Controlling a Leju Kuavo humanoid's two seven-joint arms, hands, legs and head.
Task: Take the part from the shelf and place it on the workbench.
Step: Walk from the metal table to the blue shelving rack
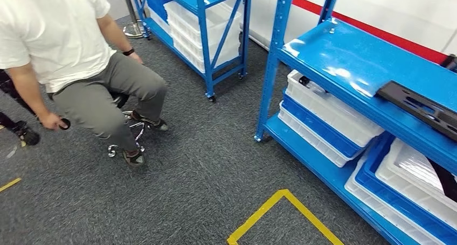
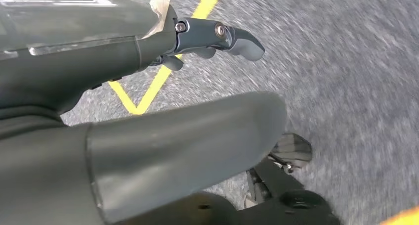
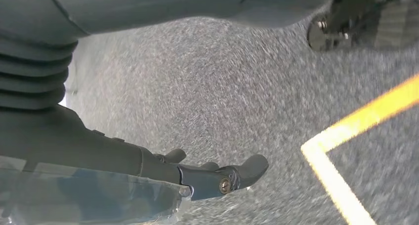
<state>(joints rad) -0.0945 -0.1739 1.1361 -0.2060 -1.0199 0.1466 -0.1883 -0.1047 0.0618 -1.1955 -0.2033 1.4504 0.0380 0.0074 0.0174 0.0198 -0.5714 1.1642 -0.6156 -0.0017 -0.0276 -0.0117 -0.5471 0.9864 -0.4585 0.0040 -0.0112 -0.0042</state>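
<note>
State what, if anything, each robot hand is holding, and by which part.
Nothing is held. The left robot hand and right robot hand hang empty over the grey carpet; the black part lies on the blue shelf.

Blue shelf (image 1: 345, 62) at right, black flat part (image 1: 423, 107) lying on its top level. White bins (image 1: 334, 113) stacked on lower levels. Second blue shelf (image 1: 202, 19) farther back. Person (image 1: 70, 51) seated on a stool at left. Yellow tape (image 1: 280, 212) on grey carpet.
</note>
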